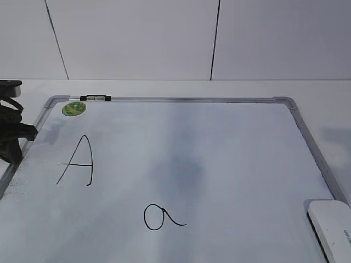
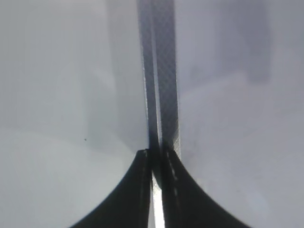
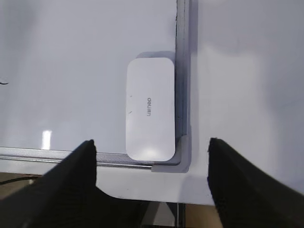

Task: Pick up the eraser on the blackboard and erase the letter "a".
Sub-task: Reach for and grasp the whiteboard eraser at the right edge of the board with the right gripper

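Note:
The blackboard is a white board with a grey frame lying flat on the table. The small letter "a" is written near its front middle. The white eraser lies in the board's front right corner; in the right wrist view it rests against the frame. My right gripper is open and empty, above the board's corner just short of the eraser. My left gripper is shut and empty over the board's left frame edge; it shows at the left in the exterior view.
A capital "A" is written at the board's left. A round green sticker and a small marker sit at the far left corner. A white wall stands behind the table. The table's front edge lies under my right gripper.

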